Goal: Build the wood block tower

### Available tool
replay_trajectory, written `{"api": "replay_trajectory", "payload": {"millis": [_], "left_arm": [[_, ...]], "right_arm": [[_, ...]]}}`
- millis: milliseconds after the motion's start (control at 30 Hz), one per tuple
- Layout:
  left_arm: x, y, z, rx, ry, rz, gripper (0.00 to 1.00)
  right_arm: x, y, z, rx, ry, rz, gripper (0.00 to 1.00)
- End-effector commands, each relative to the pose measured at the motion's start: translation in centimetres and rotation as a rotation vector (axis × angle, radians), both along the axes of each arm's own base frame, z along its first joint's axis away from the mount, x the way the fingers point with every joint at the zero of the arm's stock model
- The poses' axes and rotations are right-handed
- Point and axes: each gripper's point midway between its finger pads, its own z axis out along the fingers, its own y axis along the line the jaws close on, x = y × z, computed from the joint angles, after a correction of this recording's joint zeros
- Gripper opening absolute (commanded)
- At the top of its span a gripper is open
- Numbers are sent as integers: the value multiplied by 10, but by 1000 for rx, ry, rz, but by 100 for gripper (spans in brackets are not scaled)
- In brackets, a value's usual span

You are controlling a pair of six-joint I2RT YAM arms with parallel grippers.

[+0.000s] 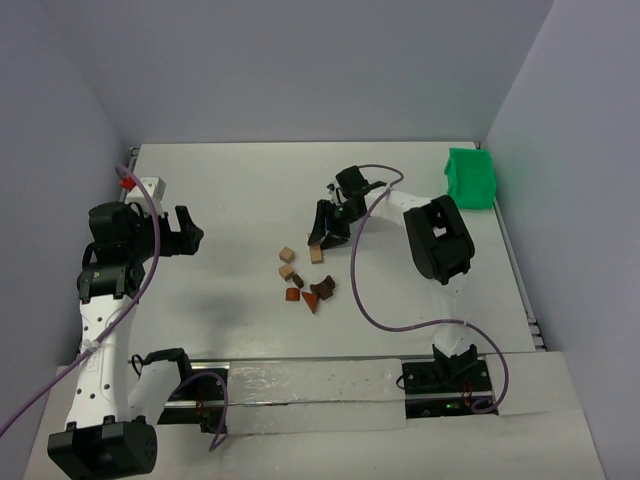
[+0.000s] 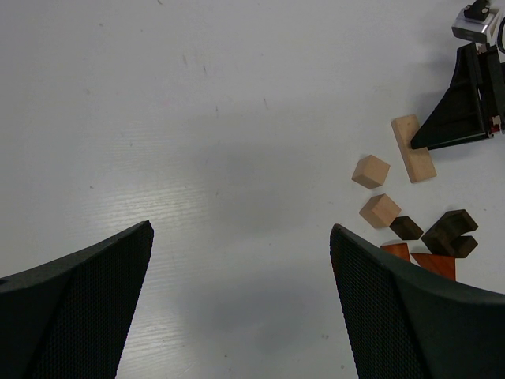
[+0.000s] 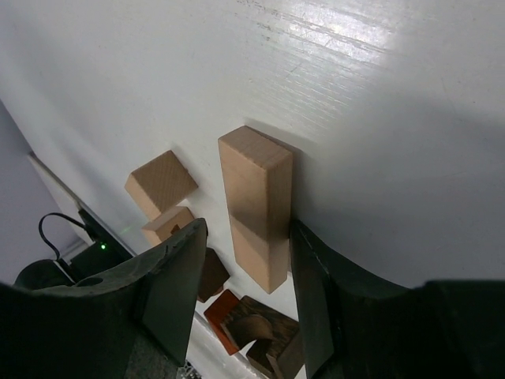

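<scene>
The wood blocks [image 1: 302, 280] lie loose on the white table, none on top of another; no wood block tower is in view. A light tan bar [image 3: 256, 197] lies flat between the fingers of my right gripper [image 3: 246, 229], which is open, with a gap showing on its left side. Two tan cubes [image 3: 160, 183], a reddish piece [image 3: 221, 312] and a dark arched block [image 3: 264, 335] sit just beyond it. From above, the right gripper [image 1: 328, 232] hangs over the bar [image 1: 316, 254]. My left gripper [image 1: 190, 232] stands wide open and empty, well left of the blocks [image 2: 380, 210].
A green bin [image 1: 470, 178] stands at the back right corner of the table [image 1: 230, 200]. The right arm's cable [image 1: 365, 300] loops over the table to the right of the blocks. Grey walls close off the back and sides.
</scene>
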Motion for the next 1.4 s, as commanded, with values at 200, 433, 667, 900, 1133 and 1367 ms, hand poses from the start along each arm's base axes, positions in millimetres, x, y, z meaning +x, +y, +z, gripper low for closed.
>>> {"api": "replay_trajectory", "payload": {"millis": [200, 433, 667, 900, 1133, 1367], "left_arm": [[3, 0, 5, -1, -25, -10, 99], [3, 0, 5, 1, -27, -8, 99], [4, 0, 4, 0, -23, -9, 99], [3, 0, 5, 0, -26, -10, 99], [3, 0, 5, 1, -26, -10, 99], [3, 0, 6, 1, -28, -10, 99]], "right_arm": [[-13, -33, -25, -157, 3, -20, 57], [-18, -30, -25, -140, 11, -12, 57], [-22, -26, -25, -124, 17, 2, 57], [-28, -19, -25, -119, 18, 25, 58], [-30, -15, -24, -118, 13, 36, 57], [-33, -14, -25, -119, 12, 45, 58]]}}
